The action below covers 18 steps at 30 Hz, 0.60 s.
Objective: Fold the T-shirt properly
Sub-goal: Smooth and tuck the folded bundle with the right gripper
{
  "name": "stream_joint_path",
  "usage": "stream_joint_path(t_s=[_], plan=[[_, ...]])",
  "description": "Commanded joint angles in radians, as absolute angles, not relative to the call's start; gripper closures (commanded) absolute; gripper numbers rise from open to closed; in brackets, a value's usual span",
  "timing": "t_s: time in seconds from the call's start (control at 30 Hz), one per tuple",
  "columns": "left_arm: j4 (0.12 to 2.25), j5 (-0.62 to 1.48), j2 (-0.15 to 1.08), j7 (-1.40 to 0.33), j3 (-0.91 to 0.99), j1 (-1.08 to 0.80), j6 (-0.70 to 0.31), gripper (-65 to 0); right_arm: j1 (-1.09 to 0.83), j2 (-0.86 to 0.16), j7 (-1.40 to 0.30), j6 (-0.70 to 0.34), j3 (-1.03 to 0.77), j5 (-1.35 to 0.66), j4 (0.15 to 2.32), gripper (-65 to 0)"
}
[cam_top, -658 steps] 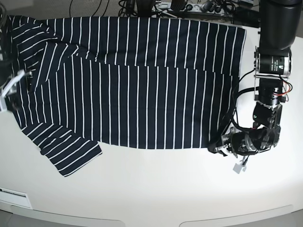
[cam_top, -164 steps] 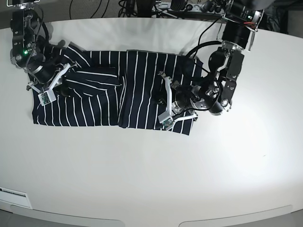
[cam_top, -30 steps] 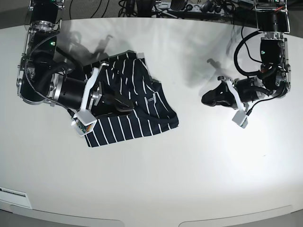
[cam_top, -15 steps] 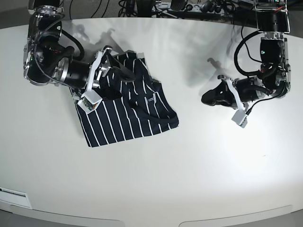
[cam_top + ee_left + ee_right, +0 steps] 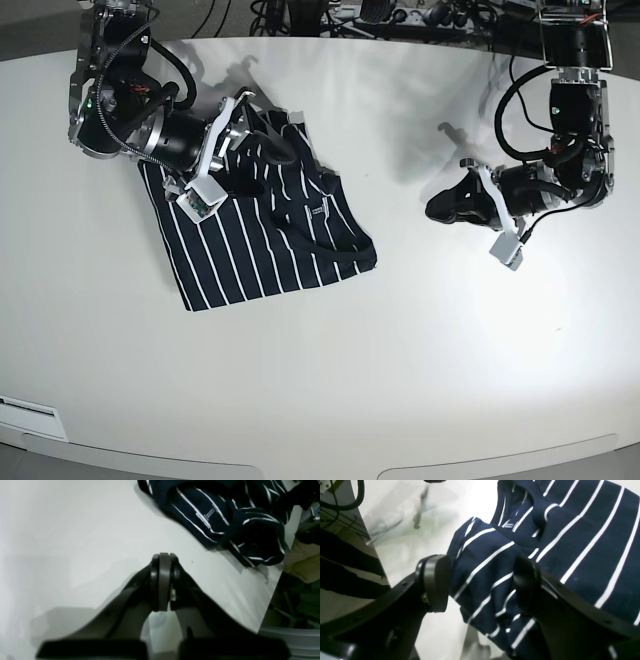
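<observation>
The T-shirt (image 5: pixel 255 240) lies as a folded, somewhat rumpled navy bundle with thin white stripes, left of the table's middle. My right gripper (image 5: pixel 262 150) hovers over its far edge, open. In the right wrist view the striped cloth (image 5: pixel 582 537) spreads under and between the spread fingers (image 5: pixel 436 582), and neither pad presses on it. My left gripper (image 5: pixel 437 208) stands well right of the shirt, shut on nothing, over bare table. The left wrist view shows its closed gripper (image 5: pixel 162 562) pointing toward the shirt's collar side (image 5: pixel 225 512), with a printed label visible.
The white table (image 5: pixel 400 380) stretches wide in front and right of the shirt. Cables and a power strip (image 5: pixel 390 14) line the far edge. In the left wrist view the table edge (image 5: pixel 272 597) runs down the right side, with clutter beyond.
My right gripper has opened and let go of the shirt, then moved in from the far left. The shirt's near-left part now lies flatter. The left arm has lifted and moved aside.
</observation>
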<state>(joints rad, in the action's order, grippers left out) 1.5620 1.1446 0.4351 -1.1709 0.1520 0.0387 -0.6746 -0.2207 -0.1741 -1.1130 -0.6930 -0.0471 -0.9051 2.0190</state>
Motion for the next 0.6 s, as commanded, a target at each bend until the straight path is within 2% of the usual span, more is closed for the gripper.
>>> stream_joint_path(t_s=[0.0,0.13,0.17,0.2,0.3,0.37,0.57], plan=[[1.575,1.165,0.449,-1.152,0.160,0.053,-0.688,0.0,-0.213,-0.178,-1.079,-0.698,-0.039,-0.911,2.022,-41.6],[1.575,1.164,0.450,-1.153,0.160,0.052,-0.688,0.0,-0.213,-0.178,-1.051,-0.698,-0.018,-0.855,2.000,-41.2],[1.575,1.164,0.450,-1.153,0.160,0.053,-0.688,0.0,-0.213,-0.178,-1.044,-0.698,-0.019,-0.857,2.000,-38.1],[1.575,1.164,0.449,-1.152,0.160,0.053,-0.689,0.0,-0.213,-0.178,-1.032,-0.698,-0.019,-0.860,2.000,-32.7],[1.575,1.164,0.449,-1.152,0.160,0.053,-0.689,0.0,-0.213,-0.178,-1.032,-0.698,-0.019,-0.896,2.000,-10.6],[1.575,1.164,0.449,-1.152,0.160,0.053,-0.689,0.0,-0.213,-0.178,-1.040,-0.698,-0.019,-0.928,2.000,-1.1],[1.575,1.164,0.449,-1.152,0.160,0.053,-0.689,0.0,-0.221,-0.178,-1.097,-0.698,-0.019,-1.106,2.000,0.0]])
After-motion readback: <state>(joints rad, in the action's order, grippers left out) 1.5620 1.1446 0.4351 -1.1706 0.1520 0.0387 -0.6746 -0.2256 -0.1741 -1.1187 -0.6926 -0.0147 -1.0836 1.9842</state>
